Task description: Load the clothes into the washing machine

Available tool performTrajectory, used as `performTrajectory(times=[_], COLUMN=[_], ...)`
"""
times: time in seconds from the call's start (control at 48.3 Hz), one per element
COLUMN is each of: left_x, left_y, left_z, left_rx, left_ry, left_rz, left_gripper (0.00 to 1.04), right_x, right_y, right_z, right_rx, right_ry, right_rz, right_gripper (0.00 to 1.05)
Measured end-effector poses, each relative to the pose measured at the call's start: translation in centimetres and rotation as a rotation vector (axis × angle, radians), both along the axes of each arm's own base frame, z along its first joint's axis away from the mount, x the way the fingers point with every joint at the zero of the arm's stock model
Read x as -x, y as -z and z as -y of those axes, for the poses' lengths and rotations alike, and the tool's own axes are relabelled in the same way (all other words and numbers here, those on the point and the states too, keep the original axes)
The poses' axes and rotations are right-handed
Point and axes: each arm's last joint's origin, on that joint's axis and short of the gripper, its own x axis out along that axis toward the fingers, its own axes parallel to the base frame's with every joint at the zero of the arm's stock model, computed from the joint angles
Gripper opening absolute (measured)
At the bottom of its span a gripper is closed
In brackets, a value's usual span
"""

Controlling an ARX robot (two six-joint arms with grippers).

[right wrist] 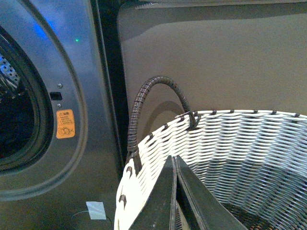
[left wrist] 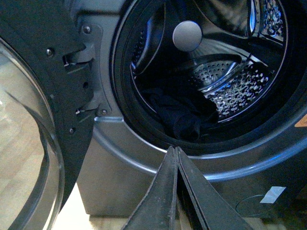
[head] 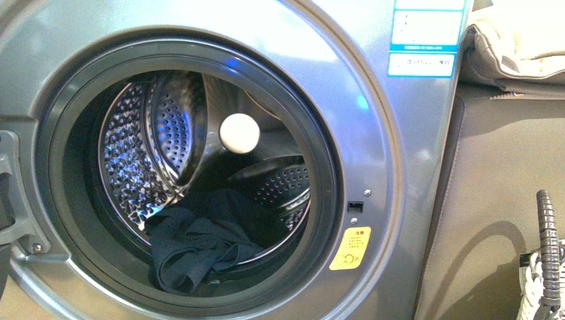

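The silver-grey washing machine (head: 400,167) stands open, with its dark gasket and perforated drum in view. The dark navy clothes (head: 200,243) lie crumpled at the bottom front of the drum, partly over the gasket lip. They also show in the left wrist view (left wrist: 180,115). My left gripper (left wrist: 175,149) is shut and empty, just outside and below the porthole rim. My right gripper (right wrist: 173,159) is shut and empty, above the white woven basket (right wrist: 230,139). Neither arm shows in the front view.
The open washer door (left wrist: 33,110) hangs at the machine's left on its hinge (left wrist: 86,72). The basket with its grey handle (head: 548,247) stands right of the machine against a brown panel (head: 500,187). A beige cushion (head: 513,40) lies on top. A yellow sticker (head: 350,248) is on the front.
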Motion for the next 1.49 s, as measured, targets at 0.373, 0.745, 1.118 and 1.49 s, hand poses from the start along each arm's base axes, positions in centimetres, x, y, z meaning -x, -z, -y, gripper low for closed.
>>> performTrajectory(times=[0.373, 0.745, 1.118, 1.49], left_x=[0.00, 0.00, 0.00, 0.00], left_y=[0.44, 0.44, 0.44, 0.44], left_z=[0.00, 0.00, 0.00, 0.00], left_rx=[0.000, 0.001, 0.000, 0.000], left_ry=[0.000, 0.000, 0.000, 0.000], left_rz=[-0.001, -0.001, -0.001, -0.001], left_gripper=[0.04, 0.66, 0.98, 0.98], right_x=[0.00, 0.00, 0.00, 0.00], right_y=[0.00, 0.00, 0.00, 0.00], right_z=[0.00, 0.00, 0.00, 0.00], right_rx=[0.000, 0.001, 0.001, 0.001], right_ry=[0.000, 0.000, 0.000, 0.000], right_rz=[0.000, 0.000, 0.000, 0.000], right_gripper=[0.02, 0.59, 0.97, 0.97])
